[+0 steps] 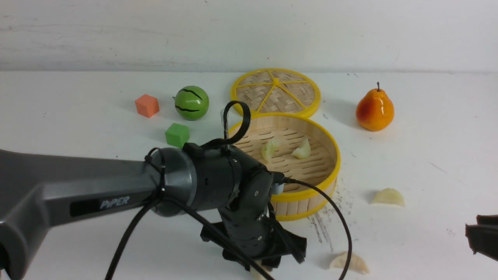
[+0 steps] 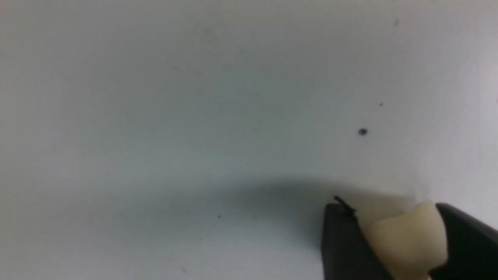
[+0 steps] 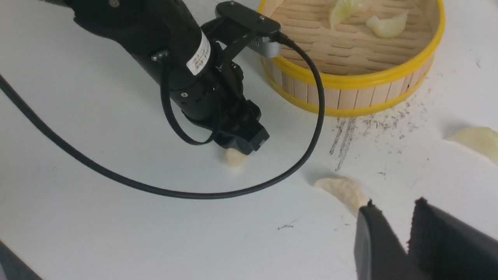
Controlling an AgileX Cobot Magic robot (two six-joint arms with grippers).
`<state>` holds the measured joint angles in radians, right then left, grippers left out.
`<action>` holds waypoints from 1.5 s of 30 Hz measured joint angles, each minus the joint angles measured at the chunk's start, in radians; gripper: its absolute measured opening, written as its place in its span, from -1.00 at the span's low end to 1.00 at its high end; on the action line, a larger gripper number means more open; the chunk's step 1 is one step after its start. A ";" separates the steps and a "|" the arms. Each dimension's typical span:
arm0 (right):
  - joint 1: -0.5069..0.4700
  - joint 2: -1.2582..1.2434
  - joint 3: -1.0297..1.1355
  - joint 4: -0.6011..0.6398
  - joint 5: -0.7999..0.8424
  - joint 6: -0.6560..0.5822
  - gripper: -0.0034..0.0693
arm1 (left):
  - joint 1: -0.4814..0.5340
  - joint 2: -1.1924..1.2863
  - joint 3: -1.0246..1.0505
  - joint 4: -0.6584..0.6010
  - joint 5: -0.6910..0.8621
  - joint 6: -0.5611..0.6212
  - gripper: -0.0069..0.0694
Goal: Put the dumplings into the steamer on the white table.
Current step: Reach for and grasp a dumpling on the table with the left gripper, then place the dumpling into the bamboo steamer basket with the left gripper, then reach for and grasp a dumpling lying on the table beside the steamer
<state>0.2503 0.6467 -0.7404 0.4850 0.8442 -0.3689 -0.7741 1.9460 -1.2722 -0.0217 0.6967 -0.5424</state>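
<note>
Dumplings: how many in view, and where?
5 dumplings. Two lie in the steamer, one on the white table right of it, one nearer the robot, one between the left gripper's jaws. The left arm may hide more.

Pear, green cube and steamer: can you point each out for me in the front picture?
Pear (image 1: 374,111): front view, middle of its orange body.
Green cube (image 1: 177,135): front view, centre of its facing side.
Steamer (image 1: 295,206): front view, wooden wall nearest the camera.
</note>
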 joint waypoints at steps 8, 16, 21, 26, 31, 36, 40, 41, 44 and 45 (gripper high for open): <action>0.000 -0.001 0.000 0.000 0.003 0.000 -0.48 | 0.004 0.000 -0.293 0.110 0.294 0.104 -0.20; 0.000 -0.001 0.000 0.000 0.003 0.000 -0.46 | 0.134 0.056 -0.670 0.157 0.358 0.122 -0.20; 0.000 -0.001 0.000 0.000 0.003 0.000 -0.45 | 0.206 0.179 -0.770 0.157 0.348 0.123 -0.20; 0.000 -0.001 0.000 0.000 0.003 0.000 -0.44 | 0.219 0.274 -0.782 0.163 0.289 0.123 -0.20; 0.000 -0.001 0.000 -0.003 0.004 0.000 -0.44 | 0.219 0.339 -0.782 0.186 0.218 0.122 -0.20; 0.000 -0.001 0.000 -0.003 0.007 0.000 -0.44 | 0.219 0.362 -0.782 0.220 0.193 0.122 0.05; 0.000 -0.001 0.000 -0.003 0.014 0.000 -0.45 | 0.219 0.362 -0.792 0.228 0.217 0.122 0.30; 0.000 0.000 0.000 -0.004 0.018 0.000 -0.48 | 0.219 0.357 -0.809 0.228 0.249 0.122 0.36; 0.000 0.020 -0.023 -0.031 0.054 -0.005 -0.68 | 0.212 0.308 -0.858 0.226 0.327 0.164 0.38; 0.000 0.039 -0.042 -0.044 0.075 -0.007 -0.77 | 0.204 0.271 -0.878 0.226 0.343 0.193 0.34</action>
<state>0.2503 0.6859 -0.7828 0.4409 0.9188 -0.3763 -0.5703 2.2167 -2.1498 0.2046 1.0400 -0.3498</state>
